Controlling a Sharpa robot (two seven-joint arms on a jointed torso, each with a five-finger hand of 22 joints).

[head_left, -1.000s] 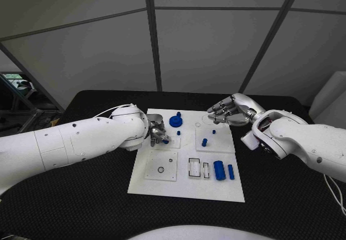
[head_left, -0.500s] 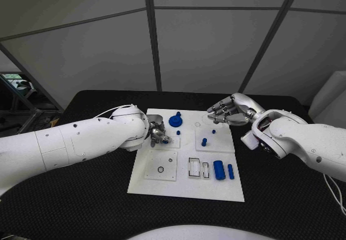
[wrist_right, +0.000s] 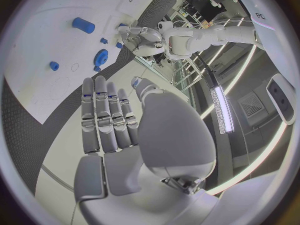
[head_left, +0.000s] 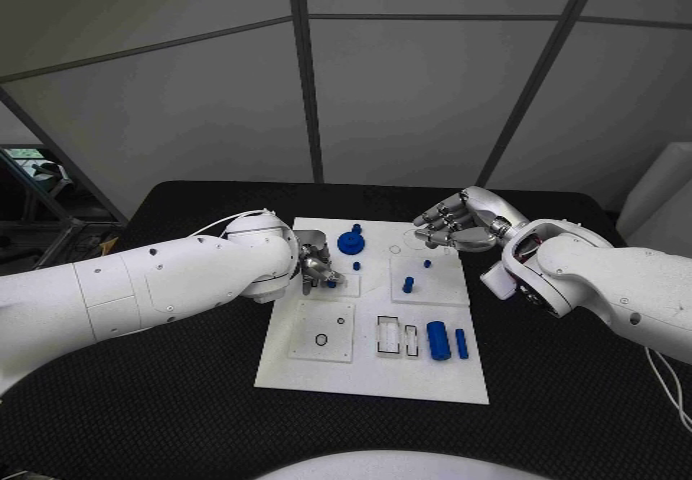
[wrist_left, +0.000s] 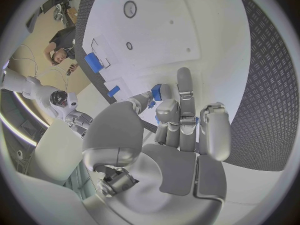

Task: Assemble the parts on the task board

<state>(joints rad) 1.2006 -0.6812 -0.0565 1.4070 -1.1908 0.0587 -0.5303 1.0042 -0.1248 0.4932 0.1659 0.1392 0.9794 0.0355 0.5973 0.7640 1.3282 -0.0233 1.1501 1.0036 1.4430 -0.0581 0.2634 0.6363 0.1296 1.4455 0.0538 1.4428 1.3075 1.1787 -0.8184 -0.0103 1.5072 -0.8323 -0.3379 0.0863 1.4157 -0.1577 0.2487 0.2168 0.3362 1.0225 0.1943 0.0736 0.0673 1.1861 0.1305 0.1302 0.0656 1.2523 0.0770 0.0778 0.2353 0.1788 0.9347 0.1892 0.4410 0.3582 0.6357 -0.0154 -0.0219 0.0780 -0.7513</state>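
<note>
The white task board (head_left: 372, 375) lies mid-table. My left hand (head_left: 317, 268) rests over the board's left side and pinches a small blue part (head_left: 330, 283) between thumb and a finger. The left wrist view shows that part (wrist_left: 155, 91) at the fingertips of the hand (wrist_left: 175, 130), just above the board (wrist_left: 181, 35). My right hand (head_left: 459, 225) hovers at the board's far right corner and holds nothing. In its wrist view the fingers (wrist_right: 106, 115) lie straight, side by side. A blue gear-shaped part (head_left: 351, 241) sits at the far edge.
Two small blue pegs (head_left: 408, 284) stand on the right-hand square plate. A thick blue cylinder (head_left: 438, 340) and a slimmer one (head_left: 462, 343) lie near the board's right edge, beside rectangular slots (head_left: 389, 335). Black matting (head_left: 577, 380) surrounds the board.
</note>
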